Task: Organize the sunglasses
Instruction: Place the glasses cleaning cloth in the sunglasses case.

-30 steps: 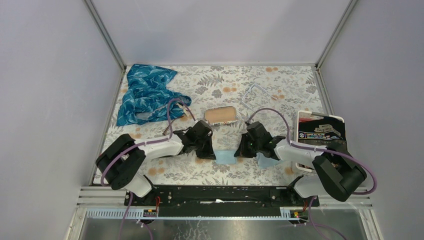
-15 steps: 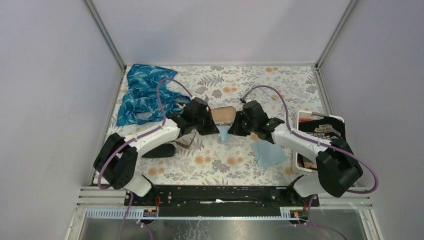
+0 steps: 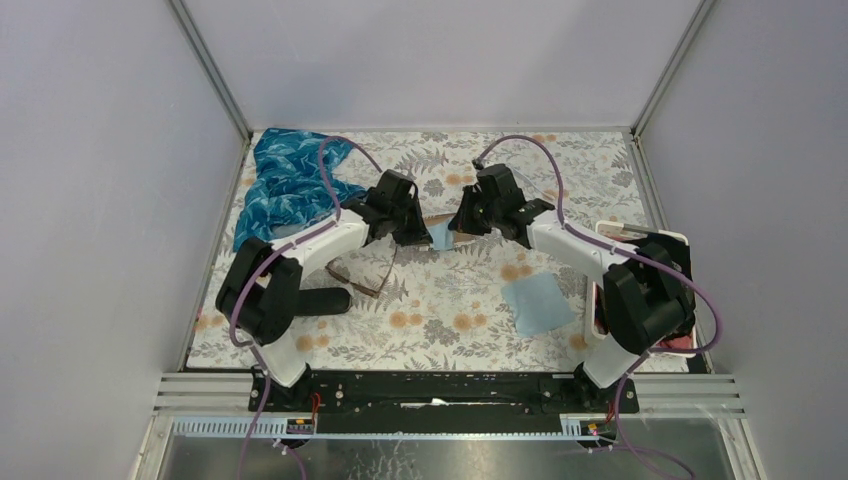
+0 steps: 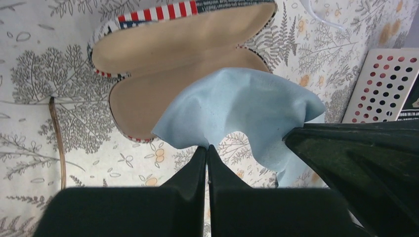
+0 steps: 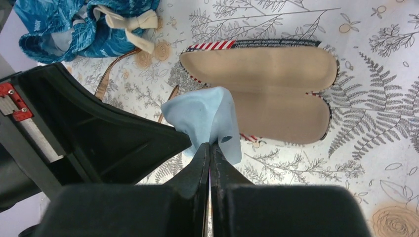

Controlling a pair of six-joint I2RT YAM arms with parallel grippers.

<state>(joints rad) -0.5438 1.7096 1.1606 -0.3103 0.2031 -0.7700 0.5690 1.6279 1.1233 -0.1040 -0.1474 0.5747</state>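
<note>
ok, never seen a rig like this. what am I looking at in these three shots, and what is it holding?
This is a two-armed robot. A left arm and a right arm are bolted at the near edge of a table, and each ends in a two-finger gripper. The wide shot comes from a fixed camera above and behind the arms. The other two shots come from a camera on each wrist, looking along the fingers. The left gripper and right gripper are both shut on one light blue cloth, close to an open glasses case. On the table lie the sunglasses, a black case, a second blue cloth and a blue patterned fabric.
</note>
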